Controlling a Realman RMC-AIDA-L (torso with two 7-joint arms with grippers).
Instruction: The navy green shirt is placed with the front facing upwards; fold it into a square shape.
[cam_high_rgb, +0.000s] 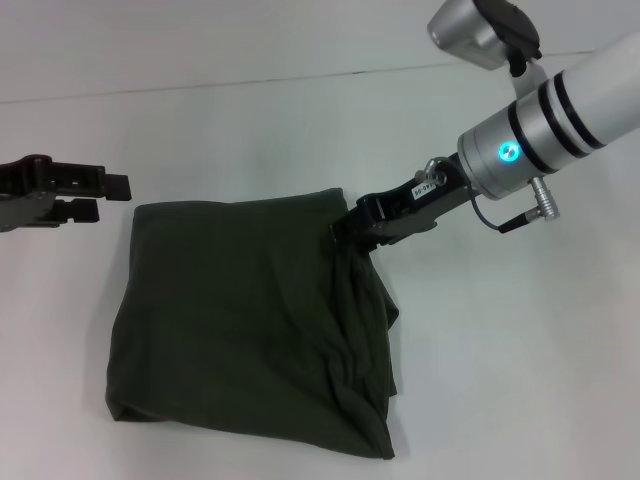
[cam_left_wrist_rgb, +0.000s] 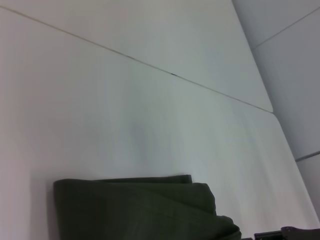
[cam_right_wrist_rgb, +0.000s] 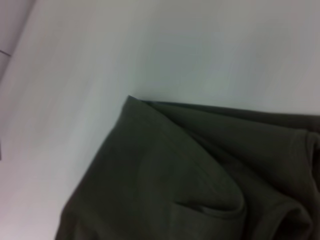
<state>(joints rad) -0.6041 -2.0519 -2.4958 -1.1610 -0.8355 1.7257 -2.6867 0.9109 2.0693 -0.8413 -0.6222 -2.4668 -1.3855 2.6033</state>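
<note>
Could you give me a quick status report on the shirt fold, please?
Right gripper at shirt's far right corner. Left gripper off the cloth, far left. Shirt roughly square, right side bunched. Nothing in the way.

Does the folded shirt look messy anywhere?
Yes. The navy green shirt lies roughly square, but its edge on the robot's right is bunched and wrinkled where the right gripper touches its far corner. The left gripper hangs beside it, apart.

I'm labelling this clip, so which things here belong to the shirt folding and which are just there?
Job: navy green shirt, folded into a rough square; right gripper at its far right corner; left gripper just off its far left corner.
Just there: white table.
</note>
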